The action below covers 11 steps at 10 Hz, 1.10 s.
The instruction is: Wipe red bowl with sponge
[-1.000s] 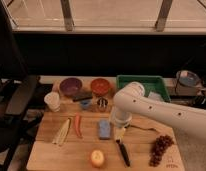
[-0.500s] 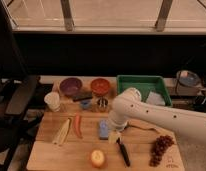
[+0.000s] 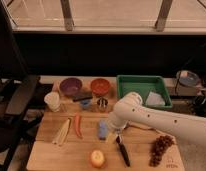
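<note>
The red bowl (image 3: 100,86) stands at the back of the wooden table, to the right of the purple bowl (image 3: 70,86). The light-blue sponge (image 3: 102,129) lies flat near the middle of the table, in front of the bowls. My white arm reaches in from the right. My gripper (image 3: 113,129) hangs low at the arm's end, just right of the sponge and close to it. It is well in front of the red bowl. The arm's bulky wrist hides most of the gripper.
A green tray (image 3: 127,83) with a white cloth (image 3: 155,98) stands at the back right. A white cup (image 3: 52,101), small blue cup (image 3: 85,103) and metal cup (image 3: 101,103) stand before the bowls. A red pepper (image 3: 77,125), apple (image 3: 97,158), knife (image 3: 123,150) and grapes (image 3: 160,146) lie at the front.
My arm has moved a little left and down, bringing the gripper closer to the sponge. The sponge and bowls have not moved.
</note>
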Tool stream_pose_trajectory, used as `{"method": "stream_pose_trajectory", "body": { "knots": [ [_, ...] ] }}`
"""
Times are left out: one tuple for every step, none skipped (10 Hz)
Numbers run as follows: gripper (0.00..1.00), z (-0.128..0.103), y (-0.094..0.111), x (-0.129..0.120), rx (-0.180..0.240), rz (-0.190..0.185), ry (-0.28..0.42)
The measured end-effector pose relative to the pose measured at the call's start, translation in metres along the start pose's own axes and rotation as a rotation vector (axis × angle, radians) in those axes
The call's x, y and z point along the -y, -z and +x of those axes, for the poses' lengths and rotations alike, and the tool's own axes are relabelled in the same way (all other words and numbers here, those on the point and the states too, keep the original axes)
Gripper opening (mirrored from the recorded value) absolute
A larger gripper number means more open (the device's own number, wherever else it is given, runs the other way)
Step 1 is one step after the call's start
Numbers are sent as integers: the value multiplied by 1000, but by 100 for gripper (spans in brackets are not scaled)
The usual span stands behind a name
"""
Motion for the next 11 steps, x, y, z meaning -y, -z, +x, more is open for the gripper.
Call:
{"method": "stream_pose_trajectory", "body": {
  "knots": [
    [65,-3,-4,2,4,5,3],
    [65,-4,-7,4,5,11,5],
    [65,-3,-14,6,3,17,4],
    [65,0,-21,10,-2,24,1],
    [65,3,-29,11,-8,26,-3],
    [65,5,-38,12,-10,24,-4],
    [63,6,-48,13,-7,21,-9],
    [58,6,-49,13,-8,18,-7],
    [50,7,-47,13,-12,19,-6],
    [36,7,-46,13,-13,17,-6],
    [28,7,-46,13,-13,18,-7]
  ]
}}
